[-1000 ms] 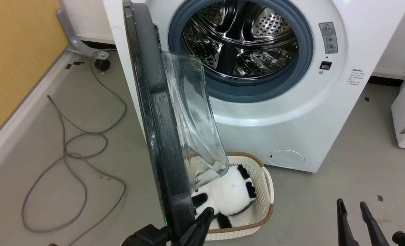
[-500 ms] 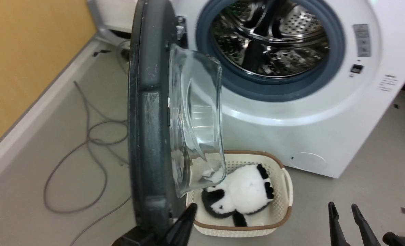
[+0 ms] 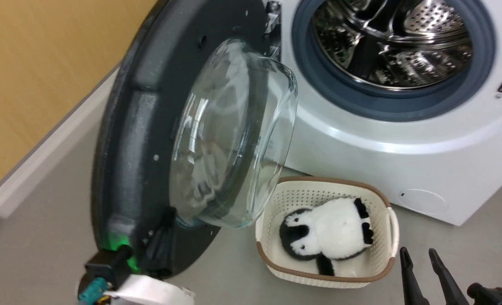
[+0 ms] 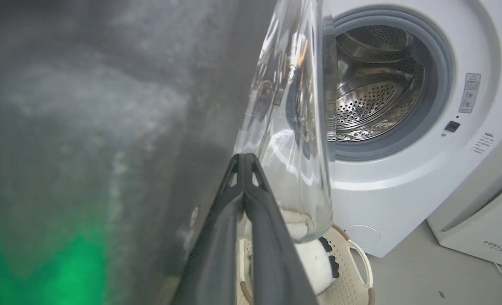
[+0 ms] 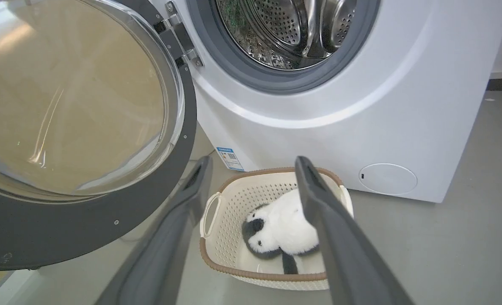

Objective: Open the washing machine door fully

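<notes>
On the washing machine (image 5: pixel 382 106), right wrist shows label (image 5: pixel 230 159)

the washing machine door (image 3: pixel 128 148) has swung wider: edge-on before, its dark inner face now shows broadside. the left gripper (image 3: pixel 167 217) has gone with it, now lying flat on that face, glass bowl (image 3: pixel 230 135) just above its tips.
</notes>
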Controlling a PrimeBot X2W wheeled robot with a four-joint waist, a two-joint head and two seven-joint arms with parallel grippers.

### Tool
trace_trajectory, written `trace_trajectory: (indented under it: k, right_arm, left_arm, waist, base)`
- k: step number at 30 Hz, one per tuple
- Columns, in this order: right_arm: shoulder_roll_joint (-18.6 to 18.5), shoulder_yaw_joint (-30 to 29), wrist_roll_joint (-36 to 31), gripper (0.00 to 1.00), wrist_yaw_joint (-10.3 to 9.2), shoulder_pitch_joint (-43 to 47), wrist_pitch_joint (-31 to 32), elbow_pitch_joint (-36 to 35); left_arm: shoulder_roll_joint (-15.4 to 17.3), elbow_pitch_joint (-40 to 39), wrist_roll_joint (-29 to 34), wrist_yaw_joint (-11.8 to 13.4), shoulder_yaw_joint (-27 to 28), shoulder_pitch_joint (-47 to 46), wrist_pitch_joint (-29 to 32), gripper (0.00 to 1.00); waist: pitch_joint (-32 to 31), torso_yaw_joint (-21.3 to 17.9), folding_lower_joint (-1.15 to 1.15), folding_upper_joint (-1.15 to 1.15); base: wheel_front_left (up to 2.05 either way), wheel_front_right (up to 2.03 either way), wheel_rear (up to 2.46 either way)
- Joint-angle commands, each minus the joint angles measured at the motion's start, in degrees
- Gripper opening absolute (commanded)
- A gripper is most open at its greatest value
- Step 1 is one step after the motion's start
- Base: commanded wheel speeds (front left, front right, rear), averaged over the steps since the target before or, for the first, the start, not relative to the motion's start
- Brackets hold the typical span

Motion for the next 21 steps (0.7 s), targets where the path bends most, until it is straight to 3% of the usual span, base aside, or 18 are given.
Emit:
trace_trajectory:
  k: [1, 11, 21]
  right_arm:
    - [-0.4, 0.0, -0.4, 1.00, -0.04, -0.9, -0.3, 0.1]
    - [-3.7, 0.5, -0.2, 1.00, -0.04, -2.0, 1.8, -1.8]
    - [-6.9, -1.4, -0.8, 1.00, -0.04, -2.5, 5.2, -6.1]
  left_arm:
    - [0.3, 0.0, -0.2, 0.4, 0.7, -1.0, -0.5, 0.00]
    - [0.9, 2.7, -4.1, 2.9, 10.5, -3.5, -2.3, 0.00]
    - [3.0, 7.9, -8.1, 1.1, 21.1, -9.9, -2.7, 0.00]
  waist:
    - [1.0, 0.9, -0.01, 0.00]
    - [6.4, 2.2, -0.01, 0.00]
    - [12.8, 0.6, -0.01, 0.00]
  base:
    - [0.00, 0.00, 0.00]
    - [0.00, 0.00, 0.00]
    - [0.00, 0.00, 0.00]
